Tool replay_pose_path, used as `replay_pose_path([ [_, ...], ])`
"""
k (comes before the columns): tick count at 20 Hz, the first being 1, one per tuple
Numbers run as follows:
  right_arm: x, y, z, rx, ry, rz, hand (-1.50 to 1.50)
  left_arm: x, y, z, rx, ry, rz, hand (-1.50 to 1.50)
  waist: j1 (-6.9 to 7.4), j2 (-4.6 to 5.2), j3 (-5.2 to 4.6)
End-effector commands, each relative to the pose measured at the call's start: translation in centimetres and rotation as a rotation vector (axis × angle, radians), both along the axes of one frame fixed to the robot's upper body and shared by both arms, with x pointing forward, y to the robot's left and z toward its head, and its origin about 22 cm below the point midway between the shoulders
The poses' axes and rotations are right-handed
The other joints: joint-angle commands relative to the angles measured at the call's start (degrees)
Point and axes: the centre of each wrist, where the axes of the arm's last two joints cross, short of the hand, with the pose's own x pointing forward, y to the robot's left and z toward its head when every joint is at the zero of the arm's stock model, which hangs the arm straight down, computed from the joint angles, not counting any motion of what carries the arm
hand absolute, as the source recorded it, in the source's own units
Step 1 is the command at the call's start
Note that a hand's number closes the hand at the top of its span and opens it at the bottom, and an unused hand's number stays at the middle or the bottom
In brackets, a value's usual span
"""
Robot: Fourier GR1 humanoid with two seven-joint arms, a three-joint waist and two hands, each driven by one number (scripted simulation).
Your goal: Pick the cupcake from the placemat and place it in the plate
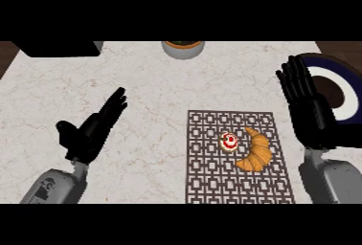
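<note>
A small cupcake (229, 141) with white icing and a red top sits on the brown patterned placemat (212, 182), near its middle. A croissant (256, 150) lies just to its right on the same mat. The plate (348, 88), dark blue with a white ring, lies at the right edge, partly hidden behind my right hand (308, 107). That hand is open, fingers straight and pointing away, between the mat and the plate. My left hand (92, 130) is open too, far left of the mat, holding nothing.
A grey pot (183, 49) with a plant stands at the counter's far edge, centre. A dark object (60, 47) fills the far left corner. Dark wood shows beyond the marble counter (155, 86) at both upper corners.
</note>
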Motion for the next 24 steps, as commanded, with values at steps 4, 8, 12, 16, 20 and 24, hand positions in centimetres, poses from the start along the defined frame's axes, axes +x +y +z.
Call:
replay_pose_path([
  [4,2.2,7.1,-0.3,-0.01,0.17,-0.156,1.5,-0.9,3.7,-1.4,0.119,-0.075,0.134,0.0,3.78,0.4,1.1],
  [8,2.4,0.1,-3.0,-0.555,0.098,-0.452,1.5,-0.8,5.5,-1.7,0.123,-0.04,0.198,0.0,3.48,0.58,-0.11],
  [12,0.0,10.5,-7.1,-0.309,0.047,-0.639,-1.5,-2.4,6.2,-3.8,0.119,-0.046,0.216,0.0,4.06,0.52,1.12],
  [16,-1.9,15.0,-8.7,-0.372,-0.01,-0.648,-1.5,-2.4,7.8,-4.3,0.1,-0.048,0.231,0.0,3.1,0.38,1.17],
  [20,-3.9,14.9,-9.1,-0.412,0.01,-0.725,-1.5,-3.2,8.9,-5.1,0.128,-0.052,0.25,0.0,1.37,-0.06,1.05],
  [24,-6.5,14.3,-11.1,-0.524,0.093,-0.742,-1.5,-3.2,8.0,-4.5,0.1,-0.046,0.251,0.0,0.82,-0.41,0.97],
])
